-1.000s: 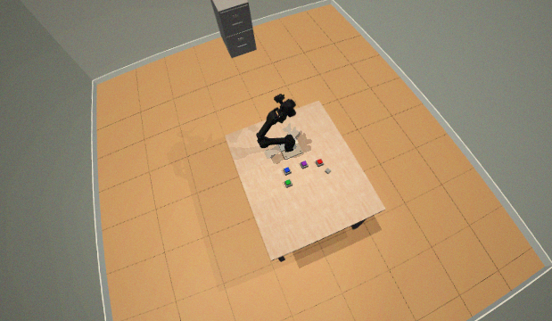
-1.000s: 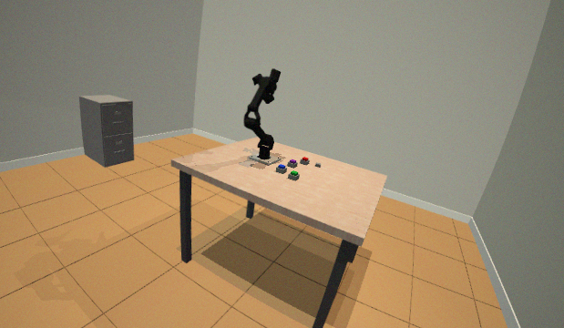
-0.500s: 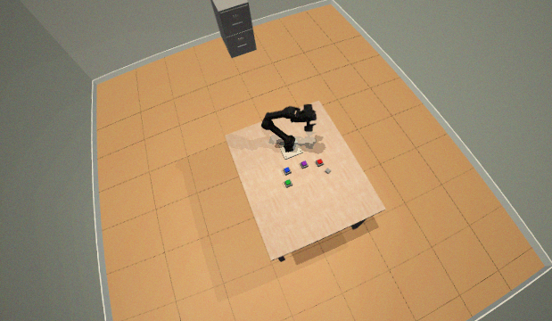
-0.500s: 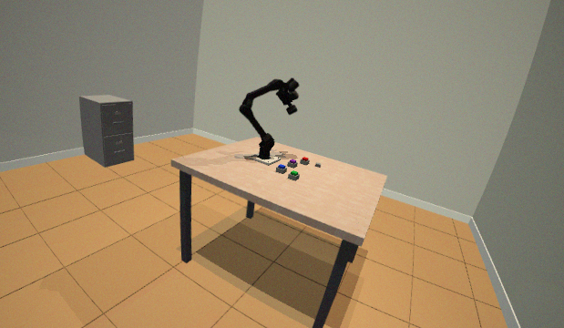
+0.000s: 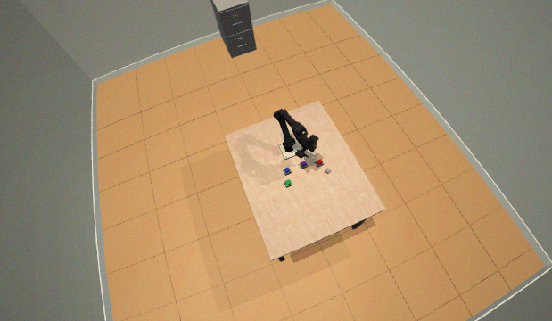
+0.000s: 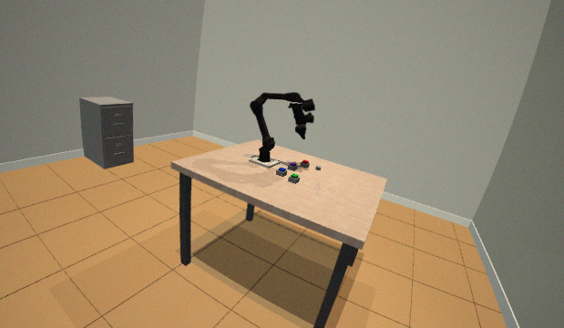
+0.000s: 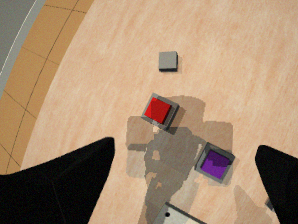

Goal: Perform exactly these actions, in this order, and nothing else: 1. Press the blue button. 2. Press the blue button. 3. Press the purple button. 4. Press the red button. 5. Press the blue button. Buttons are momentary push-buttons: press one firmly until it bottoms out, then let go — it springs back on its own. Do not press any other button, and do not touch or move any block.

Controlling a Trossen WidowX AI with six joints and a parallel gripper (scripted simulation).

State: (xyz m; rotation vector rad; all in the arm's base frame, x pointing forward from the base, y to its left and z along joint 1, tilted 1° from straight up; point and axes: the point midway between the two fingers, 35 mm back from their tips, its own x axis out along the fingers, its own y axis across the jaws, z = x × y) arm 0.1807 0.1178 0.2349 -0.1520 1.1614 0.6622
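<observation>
The black pincer (image 6: 302, 133) hangs high above the pale wooden bench (image 6: 345, 205), fingers spread wide with nothing between them, pointing down toward the cluster of buttons. From the wrist view, the small square red button (image 7: 158, 110) and the square purple button (image 7: 216, 163) both lie below, between the two dark fingers. The little grey block (image 7: 168, 62) sits just beyond the red one.

The square blue button (image 5: 287, 170) is off to the side of those two, near the square green button (image 5: 288, 183), and almost wholly hidden behind the right finger in the wrist view. I can't tell from here which press is due, so the aim matters. If blue is next, the arm needs to swing across before dropping, then bring one fingertip straight down on the blue cap, keeping off green just beside it. If it's purple or red, the descent is nearly lined up already. Either way: a firm vertical push to the bottom, then a clean lift, well away from that grey block.
</observation>
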